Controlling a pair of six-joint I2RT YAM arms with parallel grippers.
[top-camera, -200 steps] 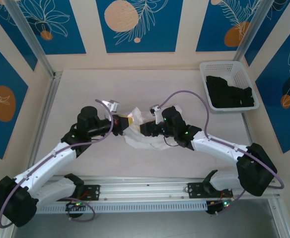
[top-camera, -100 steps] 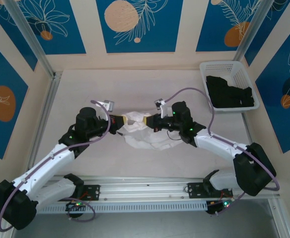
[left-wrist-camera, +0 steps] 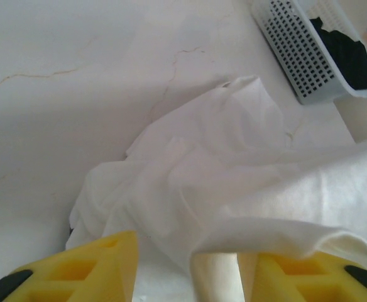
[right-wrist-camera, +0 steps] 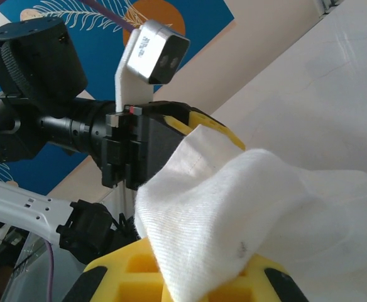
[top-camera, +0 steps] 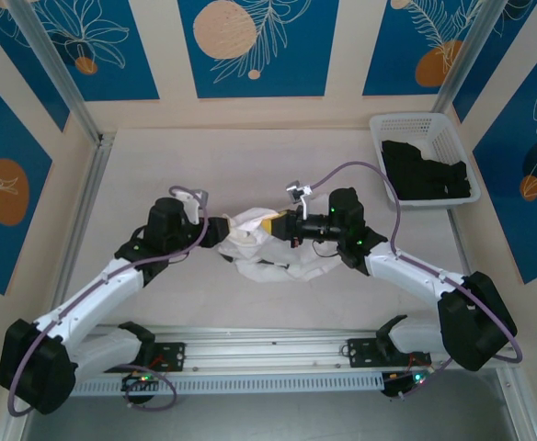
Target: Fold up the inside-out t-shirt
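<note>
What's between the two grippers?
A bunched white t-shirt spans the gap from the left gripper to the right gripper, which pinches it; the top view shows this.

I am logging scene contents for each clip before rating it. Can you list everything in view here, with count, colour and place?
inside-out t-shirt: one, white, bunched at mid-table between the two grippers
basket: one, white with perforated walls, far right corner of the table
black garment: one, black, lying in the basket
table: one, pale beige, under everything
wall panels: several, blue with orange discs, around the table
left gripper: one, yellow fingers, open, cloth draped between them
right gripper: one, yellow fingers, shut on the inside-out t-shirt
left arm, right arm: two, white and black, reaching in from the near edge
</note>
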